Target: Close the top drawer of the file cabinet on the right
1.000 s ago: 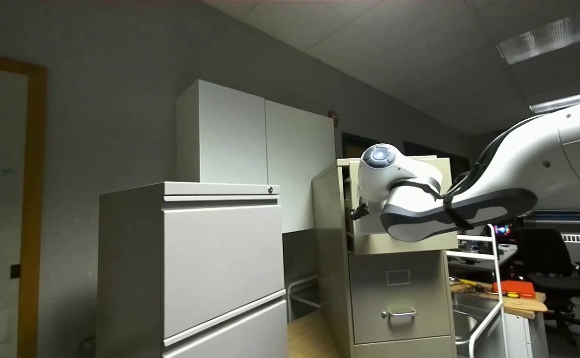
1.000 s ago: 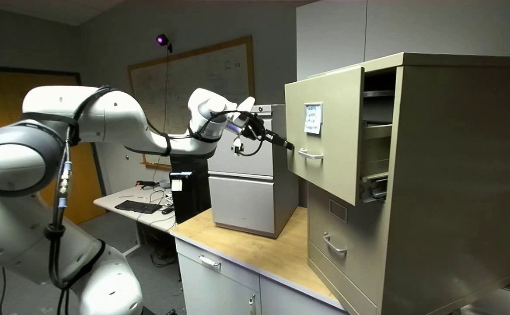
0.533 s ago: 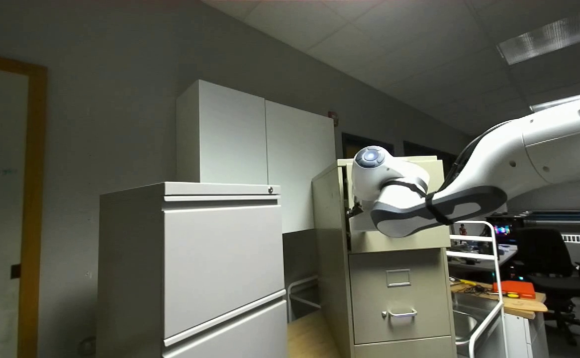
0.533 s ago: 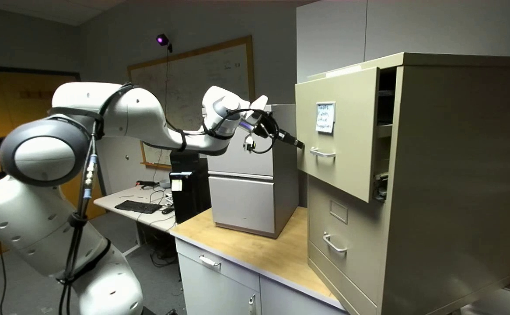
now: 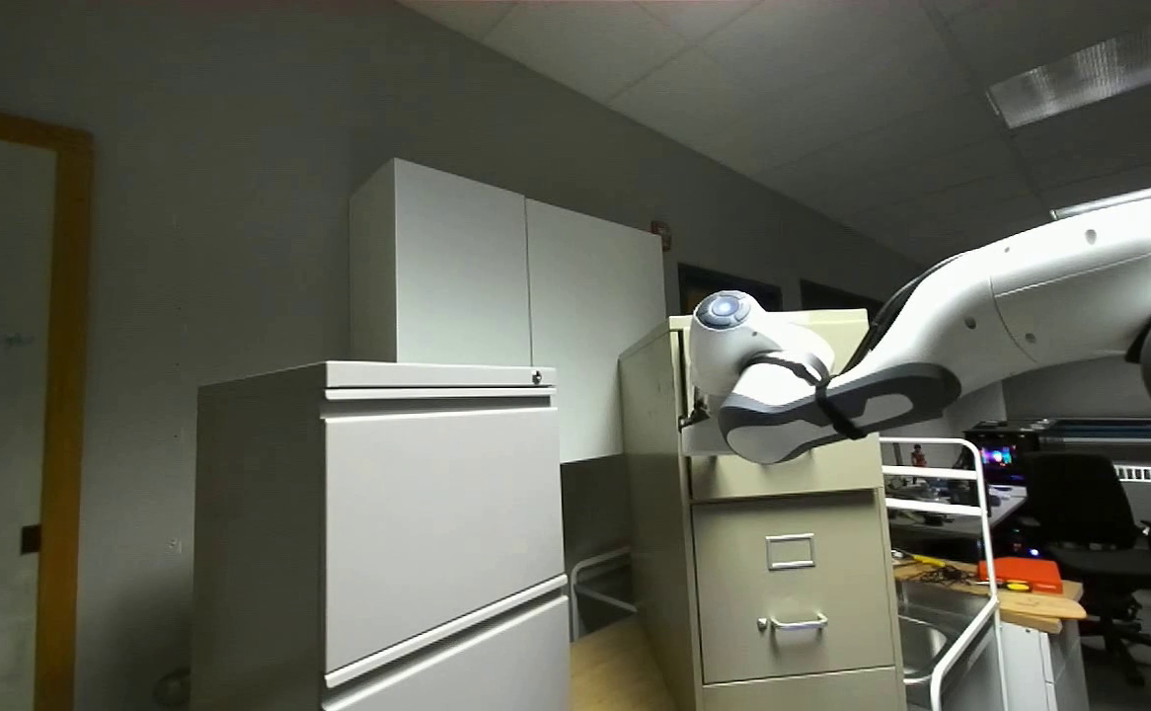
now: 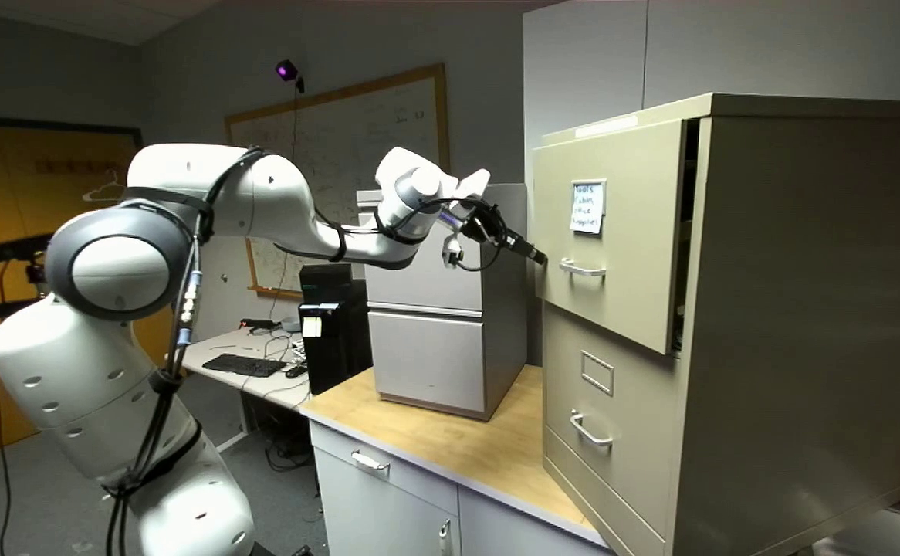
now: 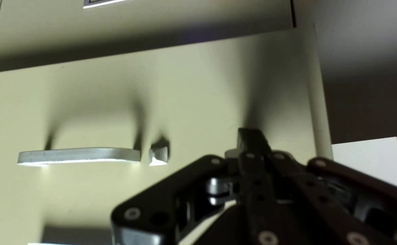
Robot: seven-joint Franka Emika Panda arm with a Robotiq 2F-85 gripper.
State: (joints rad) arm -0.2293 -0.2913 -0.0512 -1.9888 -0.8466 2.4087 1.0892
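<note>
The top drawer of the beige file cabinet stands slightly out, with a narrow dark gap along its side. Its front carries a silver handle and a label. In an exterior view the drawer is largely covered by the arm, on the same cabinet. My gripper is shut and empty, its tips against the drawer front beside the handle. In the wrist view the closed fingertips meet the drawer front, near its side edge and to one side of the handle and a small square lock.
A grey cabinet stands on the wooden counter beside the file cabinet. A closed lower drawer with a handle sits below. A white wall cupboard hangs behind. A white metal rail stands beside the file cabinet.
The top drawer has moved inward, and its side gap has narrowed. My arm has moved toward the cabinet with it, the shut gripper staying at the drawer front.
</note>
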